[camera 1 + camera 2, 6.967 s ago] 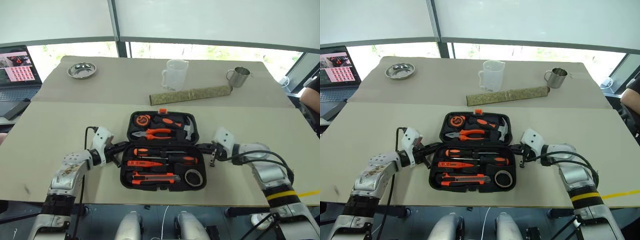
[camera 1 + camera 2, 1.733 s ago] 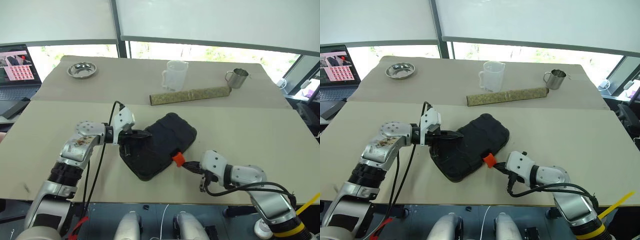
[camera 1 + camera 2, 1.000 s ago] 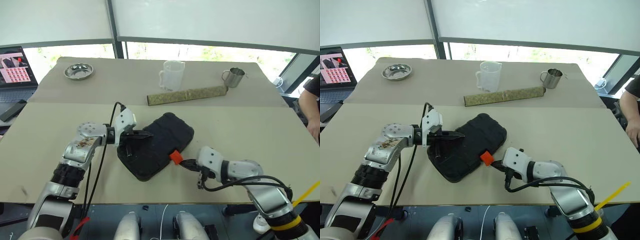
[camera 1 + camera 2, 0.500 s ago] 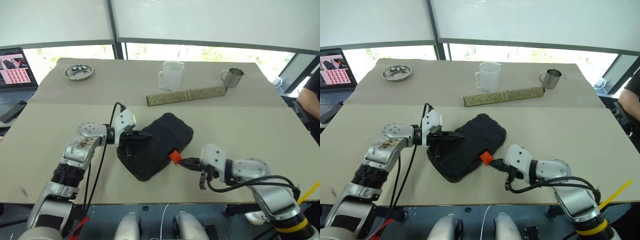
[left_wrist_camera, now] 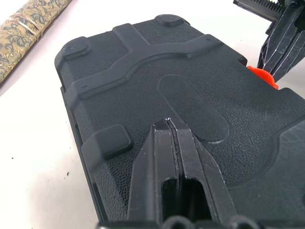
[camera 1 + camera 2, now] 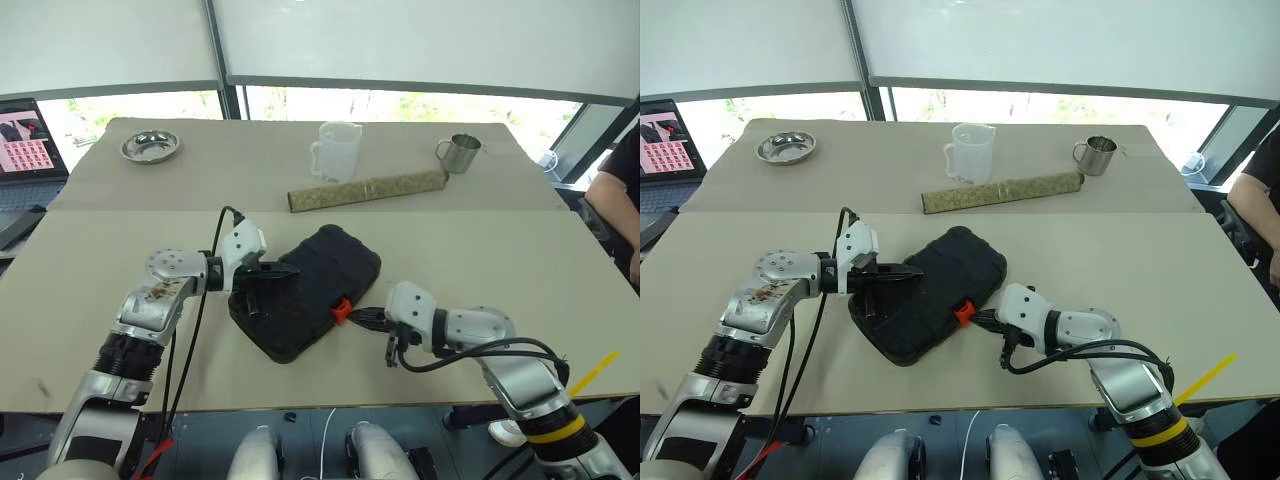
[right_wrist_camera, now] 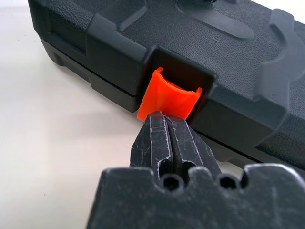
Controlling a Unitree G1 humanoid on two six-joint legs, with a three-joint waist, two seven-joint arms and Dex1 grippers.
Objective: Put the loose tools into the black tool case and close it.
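1. The black tool case lies shut on the surface, turned at an angle to the surface's edges, in the middle of the near half and closer to the near edge than to the far one
2. Its textured outer shell faces up, with raised ribs and corner pads; its orange latch sits in a notch on the side toward the right arm
3. The left tool has its two black fingers pressed together with nothing between them; the tips rest on top of the case's shell, near the oval recess in the lid
4. The right tool is likewise closed with nothing gripped; its fingertips meet the lower edge of the orange latch, just above the surface
5. Toward the far edge lie a patterned roll, a clear measuring jug, and a metal mug toward the far right corner
6. A small metal bowl sits near the far left corner, and a laptop stands beyond the left edge
7. A person's arm shows past the right edge
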